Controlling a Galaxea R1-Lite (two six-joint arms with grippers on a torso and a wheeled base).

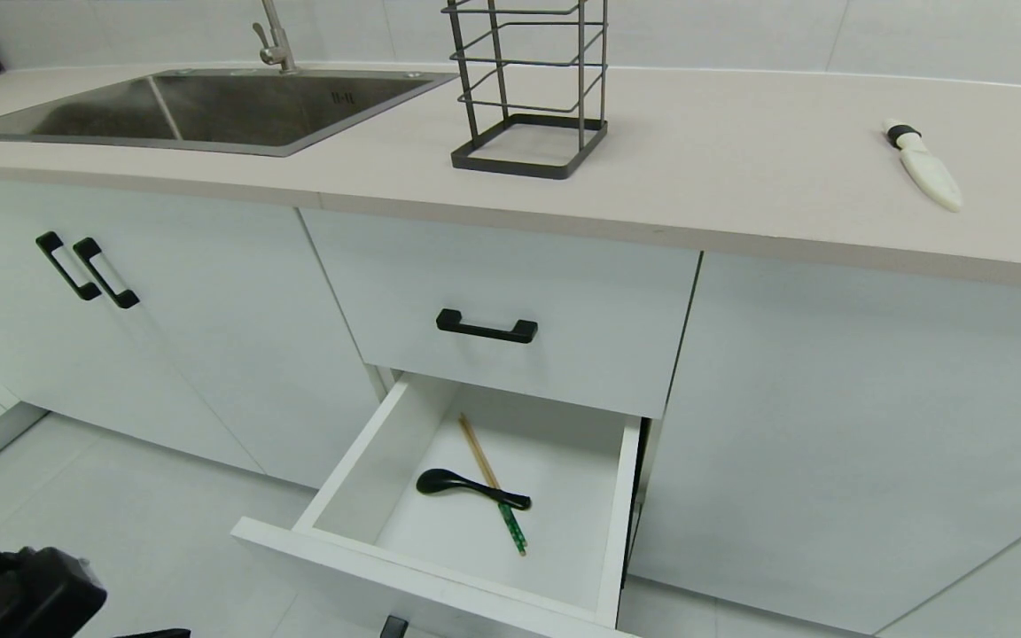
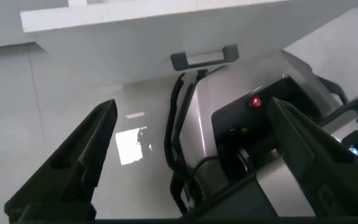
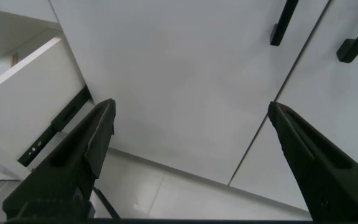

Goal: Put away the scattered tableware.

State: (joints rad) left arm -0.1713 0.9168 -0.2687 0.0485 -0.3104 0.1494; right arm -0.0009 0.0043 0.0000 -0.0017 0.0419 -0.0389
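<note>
— So, which step?
— Spoon (image 1: 466, 486), chopsticks (image 1: 479, 452) in the drawer (image 1: 626, 514); knife (image 1: 923, 166) lay by the worktop's (image 1: 741, 159) right edge. Our left claw (image 2: 191, 109) and right claw (image 3: 191, 109) gaped empty; we reckoned fetching it next.

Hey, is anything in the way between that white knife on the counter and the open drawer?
Nothing visible. The white knife lies alone on the countertop. The open drawer below is uncovered, with bare floor beside the black spoon and chopsticks. The wire rack stands off toward the sink.

Counter (image 1: 741, 159) bears rack (image 1: 510, 165), knife (image 1: 923, 166); drawer (image 1: 619, 514) holds spoon (image 1: 466, 486), chopsticks (image 1: 477, 450).
</note>
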